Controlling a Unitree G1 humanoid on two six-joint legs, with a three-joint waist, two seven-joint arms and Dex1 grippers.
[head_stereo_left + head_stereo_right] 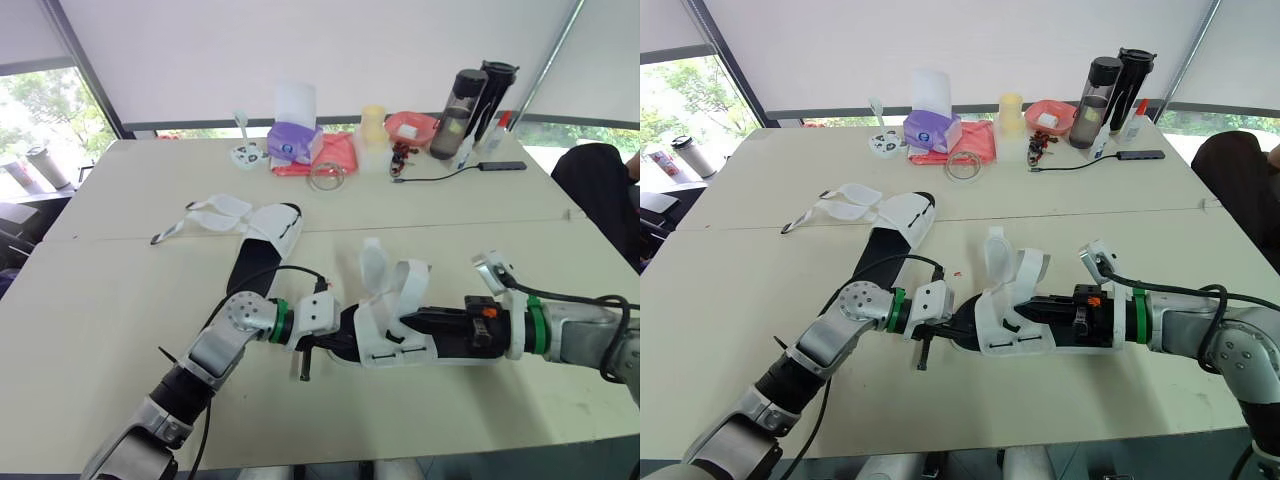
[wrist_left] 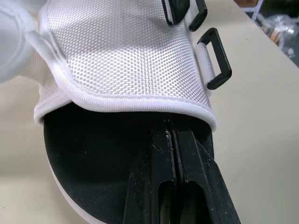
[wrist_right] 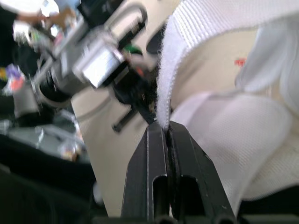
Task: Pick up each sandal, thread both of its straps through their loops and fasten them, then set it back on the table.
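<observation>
Sandal (image 1: 1005,322) between left pincer (image 2: 171,128), right pincer (image 3: 166,126)

Reference: near sandal (image 1: 1005,318).
- Left and right of it: barred by left arm (image 1: 830,340) and right arm (image 1: 1170,325).
- Beyond it, leftward: second sandal (image 1: 890,225), near.
- Well beyond it: tissue box (image 1: 932,128), bottles (image 1: 1110,85), cable (image 1: 1090,162).
- In front of it: bare strip of table (image 1: 970,410), passable.

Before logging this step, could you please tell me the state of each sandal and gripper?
Near sandal: held, straps undone, standing up.
Far sandal: lying on table, straps undone.
Left gripper: shut on near sandal.
Right gripper: shut on its strap.
</observation>
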